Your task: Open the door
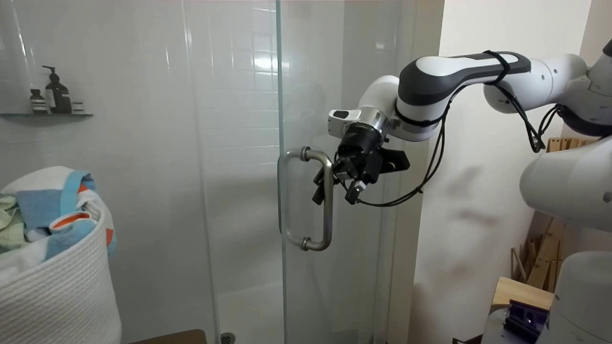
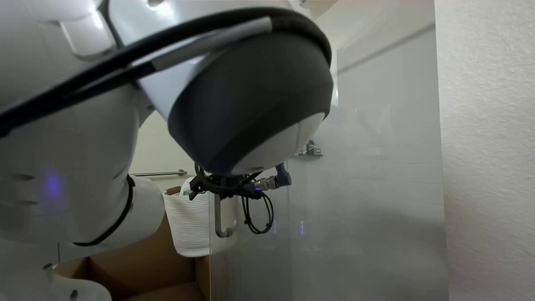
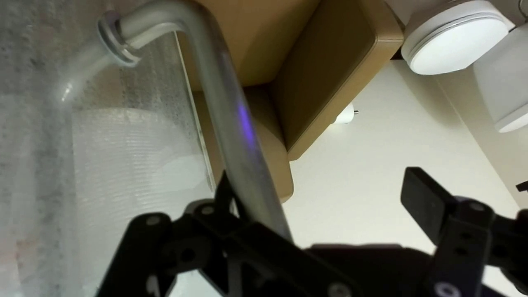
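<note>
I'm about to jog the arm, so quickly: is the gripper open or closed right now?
Gripper: open, not clamped; its fingers stand wide apart with the door handle between them.

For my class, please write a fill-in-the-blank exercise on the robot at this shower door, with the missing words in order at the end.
1. The shower door is made of clear ____.
2. The gripper is ____ rather than shut.
3. With a finger on either side, the metal handle stands ____ them.
4. The ribbed basket is ____ in colour.
Missing words: glass; open; between; white.
</note>
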`<state>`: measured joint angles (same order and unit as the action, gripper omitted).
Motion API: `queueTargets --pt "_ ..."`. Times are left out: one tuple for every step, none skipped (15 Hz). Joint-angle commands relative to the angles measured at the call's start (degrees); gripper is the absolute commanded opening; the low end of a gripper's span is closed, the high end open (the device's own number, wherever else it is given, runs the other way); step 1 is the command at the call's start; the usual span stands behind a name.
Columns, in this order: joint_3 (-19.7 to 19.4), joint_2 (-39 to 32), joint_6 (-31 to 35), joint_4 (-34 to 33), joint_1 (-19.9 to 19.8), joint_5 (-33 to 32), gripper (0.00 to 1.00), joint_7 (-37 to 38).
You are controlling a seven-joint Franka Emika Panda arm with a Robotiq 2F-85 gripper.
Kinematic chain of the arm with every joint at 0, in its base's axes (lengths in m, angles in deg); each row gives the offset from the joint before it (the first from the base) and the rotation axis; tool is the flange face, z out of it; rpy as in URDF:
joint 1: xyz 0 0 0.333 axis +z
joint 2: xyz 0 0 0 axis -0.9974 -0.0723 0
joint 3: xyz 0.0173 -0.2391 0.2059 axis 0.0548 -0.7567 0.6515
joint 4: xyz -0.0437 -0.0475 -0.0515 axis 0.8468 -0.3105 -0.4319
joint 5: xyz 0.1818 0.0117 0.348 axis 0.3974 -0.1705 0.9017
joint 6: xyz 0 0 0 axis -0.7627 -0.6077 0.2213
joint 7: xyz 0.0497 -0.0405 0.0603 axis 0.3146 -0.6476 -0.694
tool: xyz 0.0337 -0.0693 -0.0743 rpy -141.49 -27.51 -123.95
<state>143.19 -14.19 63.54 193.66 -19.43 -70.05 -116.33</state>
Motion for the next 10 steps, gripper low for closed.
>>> queueTargets --pt "1.2 -4.1 -6.3 0.8 -0.2 0.1 1.0 1.7" --pt "1.2 -4.2 -6.5 0.8 -0.4 -0.1 1.0 1.7" --pt "1.3 -3.9 -6.3 0.7 -0.4 -0.5 1.0 2.0" --pt "1.1 -3.7 -6.3 0.5 0.0 -0.5 1.0 2.1" --pt "1.2 -3.2 -6.3 0.2 0.1 -0.6 1.0 2.5" --pt "1.6 -2.0 -5.6 0.1 -0.2 -0.9 1.0 3.6" --pt "2.1 -0.3 -4.6 -0.2 -0.6 -1.5 1.0 5.2" --pt "2.6 0.8 -3.5 -0.4 -0.7 -2.3 1.0 6.6" --pt "3.3 2.2 -2.4 -0.7 -0.9 -3.2 1.0 8.6" --pt "3.8 3.3 -1.8 -1.1 -1.0 -4.1 1.0 10.8"
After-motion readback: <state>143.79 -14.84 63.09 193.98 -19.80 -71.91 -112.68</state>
